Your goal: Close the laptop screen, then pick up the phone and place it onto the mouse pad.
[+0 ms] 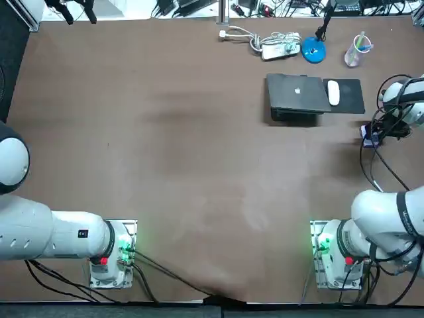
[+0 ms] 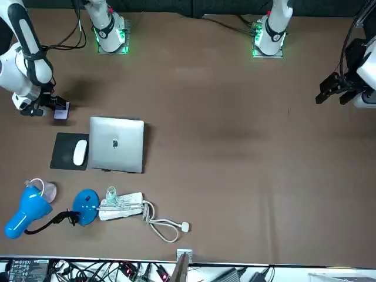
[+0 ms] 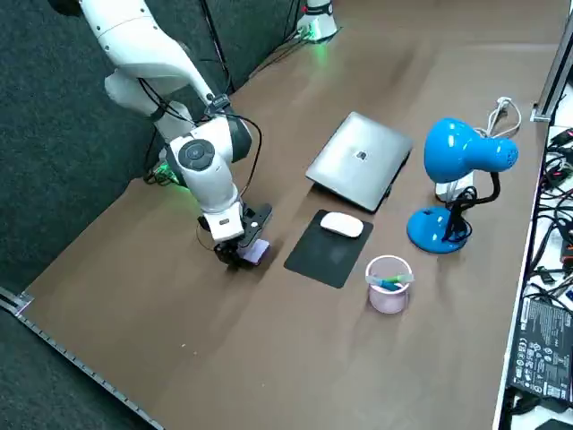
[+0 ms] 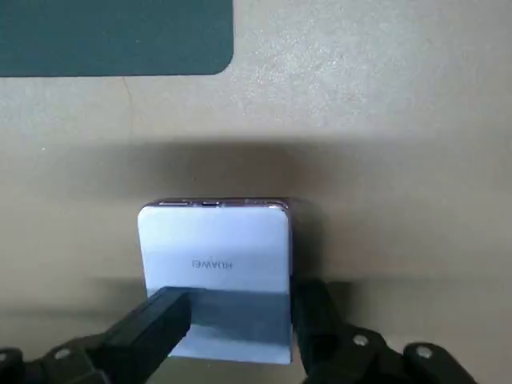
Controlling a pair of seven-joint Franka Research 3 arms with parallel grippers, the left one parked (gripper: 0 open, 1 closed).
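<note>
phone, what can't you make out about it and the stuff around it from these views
- Phone: top view, mostly hidden under the right arm's wrist and cables; wrist view, its near end is covered by the right gripper, down at it.
- Mouse pad: wrist view shows one corner, the rest cut off by the edge.
- Laptop: lid shut, so screen and keyboard are hidden everywhere.
- Cup contents: too small to identify.

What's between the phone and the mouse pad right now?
Only bare table, clearest in the right side view. The right gripper is at the phone, short of the mouse pad.
</note>
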